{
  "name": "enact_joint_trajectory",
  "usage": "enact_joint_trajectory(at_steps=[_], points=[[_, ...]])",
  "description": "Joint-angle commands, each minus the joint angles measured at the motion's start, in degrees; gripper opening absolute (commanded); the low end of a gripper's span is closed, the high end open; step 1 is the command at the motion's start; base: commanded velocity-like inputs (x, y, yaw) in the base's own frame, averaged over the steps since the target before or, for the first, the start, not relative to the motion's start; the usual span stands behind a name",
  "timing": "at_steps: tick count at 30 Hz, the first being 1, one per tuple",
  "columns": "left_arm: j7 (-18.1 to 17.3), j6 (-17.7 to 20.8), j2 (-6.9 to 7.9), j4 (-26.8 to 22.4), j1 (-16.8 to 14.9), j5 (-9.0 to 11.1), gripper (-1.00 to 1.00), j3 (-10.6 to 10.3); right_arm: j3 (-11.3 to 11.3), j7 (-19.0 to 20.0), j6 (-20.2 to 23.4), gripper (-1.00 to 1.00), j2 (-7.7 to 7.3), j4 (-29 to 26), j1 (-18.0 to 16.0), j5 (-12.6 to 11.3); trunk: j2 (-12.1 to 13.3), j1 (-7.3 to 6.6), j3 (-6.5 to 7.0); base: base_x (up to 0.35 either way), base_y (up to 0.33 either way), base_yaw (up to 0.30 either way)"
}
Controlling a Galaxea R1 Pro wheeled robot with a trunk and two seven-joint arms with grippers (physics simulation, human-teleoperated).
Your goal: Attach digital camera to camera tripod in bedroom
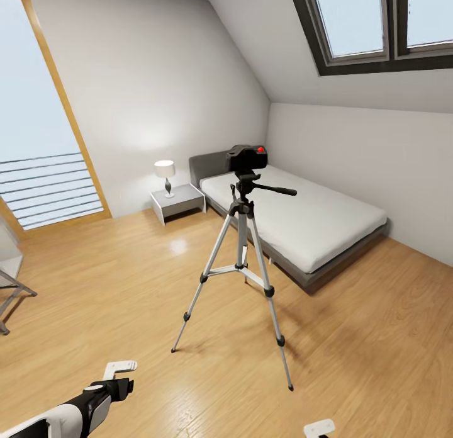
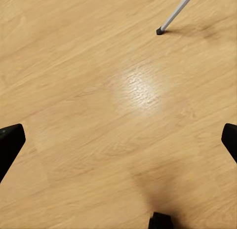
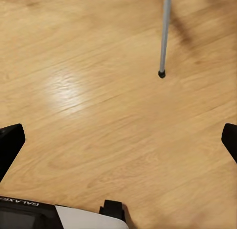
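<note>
The camera [image 1: 247, 157] sits upright on top of the tripod [image 1: 242, 262] head, its red button showing on the upper face, and no gap is visible between camera base and head. The tripod stands on the wood floor [image 1: 126, 280] with all three legs spread, just in front of the bed [image 1: 302, 224], its pan handle pointing out over the mattress. Beyond the tripod, a nightstand [image 1: 178, 202] with a lamp [image 1: 165, 176] stands against the wall beside the bed head. The left gripper [image 1: 119, 376] hangs low over the floor, well short of the tripod and apart from it; in the left wrist view its dark fingertips [image 2: 10, 145] sit at opposite edges of the frame with bare floor between them, so the jaws stand wide apart and hold nothing. The right gripper [image 1: 319, 429] is only partly visible at the lower edge of the head view, also short of the tripod; the right wrist view shows its fingertips [image 3: 10, 142] equally spread over bare floor, nothing held. Each wrist view also catches one tripod foot resting on the floor. Judgement: the mount appears done, with the camera seated and both grippers clear. Whether the camera is actually locked to the head cannot be confirmed from here. Nothing further appears outstanding beyond that check.
</note>
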Motion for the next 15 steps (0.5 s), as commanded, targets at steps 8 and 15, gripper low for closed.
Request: enact_joint_trajectory(at_steps=[8,15], points=[[0.12,-0.09,-0.01,0.02,-0.02,0.19,1.0,-0.32,0.34,-0.21,-0.15,1.0,-0.05,0.06,-0.03,0.16,-0.11,0.03,-0.11,0.0,0.0,0.0],[0.12,-0.09,-0.01,0.02,-0.02,0.19,1.0,-0.36,0.33,-0.21,-0.15,1.0,-0.03,0.06,-0.02,0.21,-0.11,0.03,-0.11,0.0,0.0,0.0]])
